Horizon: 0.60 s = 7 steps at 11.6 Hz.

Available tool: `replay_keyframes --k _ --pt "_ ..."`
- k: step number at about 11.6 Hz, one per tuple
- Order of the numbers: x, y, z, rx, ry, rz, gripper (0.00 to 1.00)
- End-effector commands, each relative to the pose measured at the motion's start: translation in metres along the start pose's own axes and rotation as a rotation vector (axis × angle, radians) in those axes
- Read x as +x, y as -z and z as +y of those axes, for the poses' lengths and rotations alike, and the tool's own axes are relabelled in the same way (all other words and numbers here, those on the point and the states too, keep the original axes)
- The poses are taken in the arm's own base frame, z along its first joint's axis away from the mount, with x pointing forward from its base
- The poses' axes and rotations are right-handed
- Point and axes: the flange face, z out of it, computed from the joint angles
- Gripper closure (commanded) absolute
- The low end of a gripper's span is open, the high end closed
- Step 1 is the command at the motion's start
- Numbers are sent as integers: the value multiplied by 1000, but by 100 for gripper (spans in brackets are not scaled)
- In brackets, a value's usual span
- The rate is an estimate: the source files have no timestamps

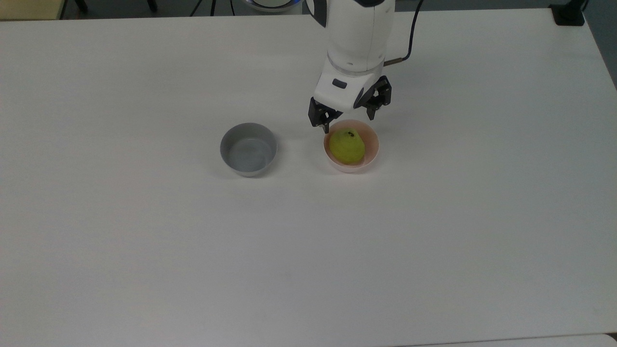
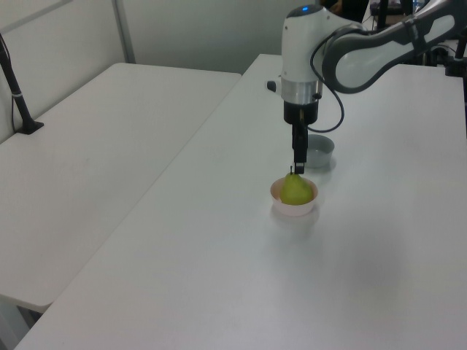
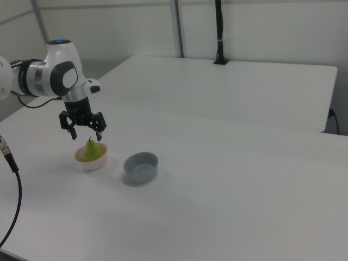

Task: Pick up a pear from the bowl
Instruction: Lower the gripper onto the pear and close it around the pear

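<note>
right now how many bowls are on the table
2. The pink bowl holds the pear, under the open gripper. The grey bowl sits apart on the top view's left, with nothing in it.
</note>
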Motion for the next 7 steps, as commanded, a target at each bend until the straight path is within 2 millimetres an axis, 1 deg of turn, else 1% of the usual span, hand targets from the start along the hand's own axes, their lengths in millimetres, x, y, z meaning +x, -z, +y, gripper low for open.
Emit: replay_keyframes --k 1,3,4,5,6,7 --pt "2 -20 -3 -16 -10 -8 0" --pt "3 -33 -1 -15 -11 -21 0" --pt "6 -36 -4 -14 -6 -1 0" --pt "8 -45 -8 -17 4 -10 0" --pt "8 -49 -7 -35 15 -16 0" --pt "8 -51 -8 -37 17 -18 4"
